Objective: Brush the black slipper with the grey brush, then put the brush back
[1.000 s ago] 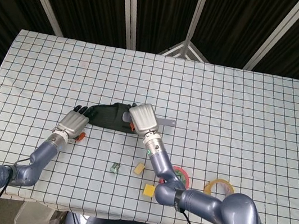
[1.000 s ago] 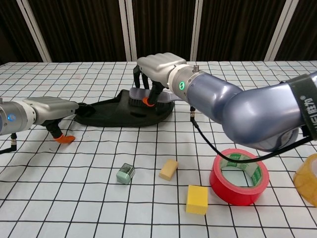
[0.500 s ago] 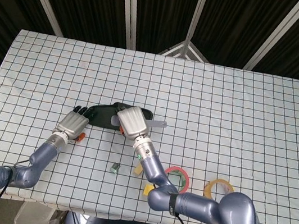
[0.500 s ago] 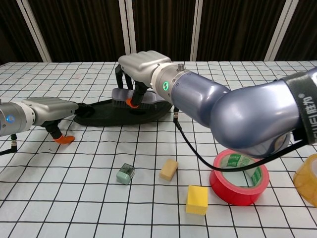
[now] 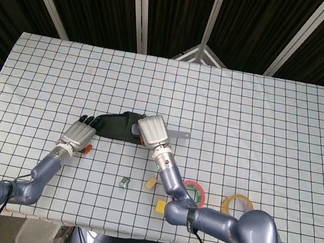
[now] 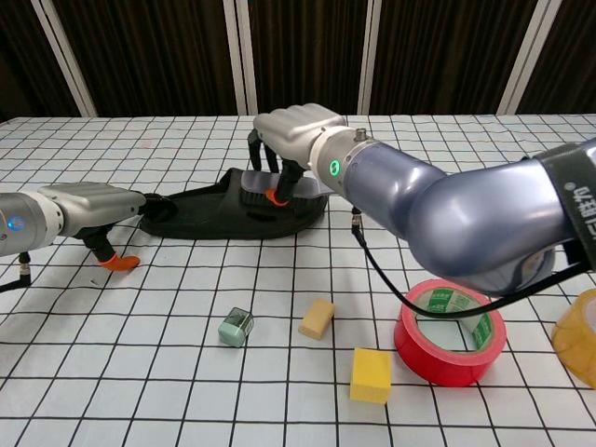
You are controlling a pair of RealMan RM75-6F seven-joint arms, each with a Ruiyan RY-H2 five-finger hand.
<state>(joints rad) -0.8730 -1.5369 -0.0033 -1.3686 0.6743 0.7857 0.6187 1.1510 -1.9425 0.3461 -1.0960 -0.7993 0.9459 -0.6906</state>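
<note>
The black slipper (image 6: pixel 209 212) (image 5: pixel 115 126) lies flat near the table's middle. My right hand (image 6: pixel 296 140) (image 5: pixel 152 131) is over its toe end and grips the grey brush (image 6: pixel 256 185), bristles down on the slipper. The brush's grey handle (image 5: pixel 178 134) sticks out to the right of the hand in the head view. My left hand (image 6: pixel 88 207) (image 5: pixel 78 133) rests at the slipper's heel end, fingertips touching it, fingers mostly open and holding nothing I can see.
A red tape roll (image 6: pixel 451 330), a yellowish tape roll (image 6: pixel 579 336), a yellow block (image 6: pixel 371 374), a tan block (image 6: pixel 317 318) and a small green cube (image 6: pixel 237 326) lie near the table's front edge. A checked cloth (image 5: pixel 244 110) covers the table.
My right hand moved the brush left along the slipper, then back to the right toward the toe. The left hand stayed put.
</note>
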